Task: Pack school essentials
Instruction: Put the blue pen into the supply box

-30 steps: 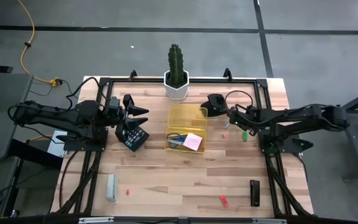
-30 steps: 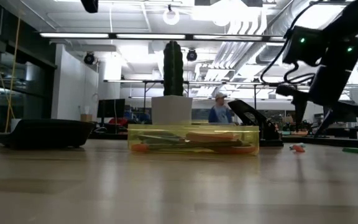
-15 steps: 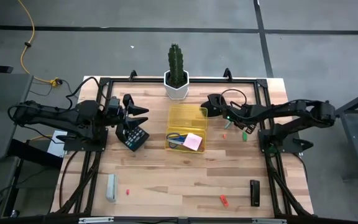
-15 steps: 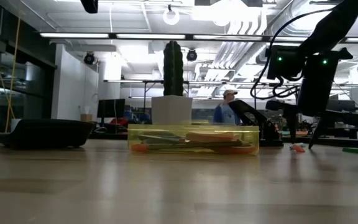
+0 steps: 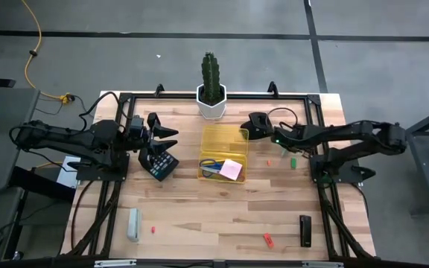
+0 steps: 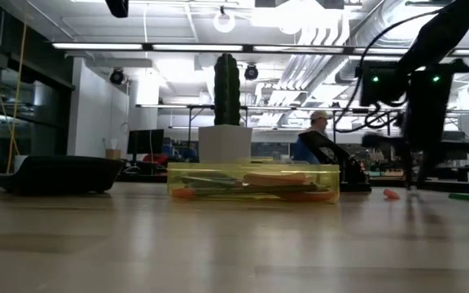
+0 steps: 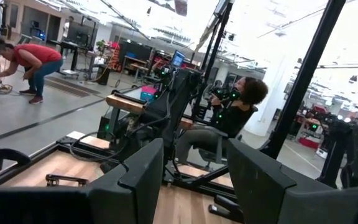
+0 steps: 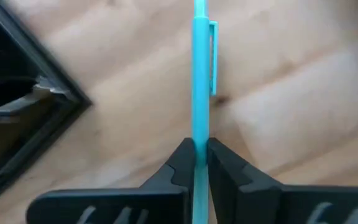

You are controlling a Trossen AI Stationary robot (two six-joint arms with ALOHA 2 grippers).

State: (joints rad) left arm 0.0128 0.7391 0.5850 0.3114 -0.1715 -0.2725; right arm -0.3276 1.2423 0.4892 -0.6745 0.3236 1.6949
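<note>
Wooden slats of the table (image 5: 199, 216) fill the middle of the high view, with a yellow tray (image 5: 224, 154) in the middle as the handy landmark. Going left to right from there: the left gripper (image 5: 164, 137) hangs well left of the tray, fingers spread with nothing between them, high above a dark calculator (image 5: 159, 163). Its own wrist view only looks out at the room, where people show beyond the table.

Inside the tray you can make out blue-handled scissors (image 5: 212, 165) and a pink sticky-note pad (image 5: 231, 169). Straight behind the tray sits the cactus (image 5: 211, 88), right at the table's far edge.

Right of the tray is the right gripper (image 8: 200, 163), and only its wrist view tells the story: fingers pinched tight on a teal pen (image 8: 200, 74), which runs straight out from between them over the bare wood. From above you can see only a bit of that pen. A small red piece (image 5: 269, 158) and a green piece (image 5: 293, 161) lie right of the tray, near that arm.

Plenty of bare wood in front of the tray, with only a grey eraser-like block (image 5: 132, 223), two more red bits (image 5: 267, 240) and a black item (image 5: 304, 230) scattered toward the near edge.
</note>
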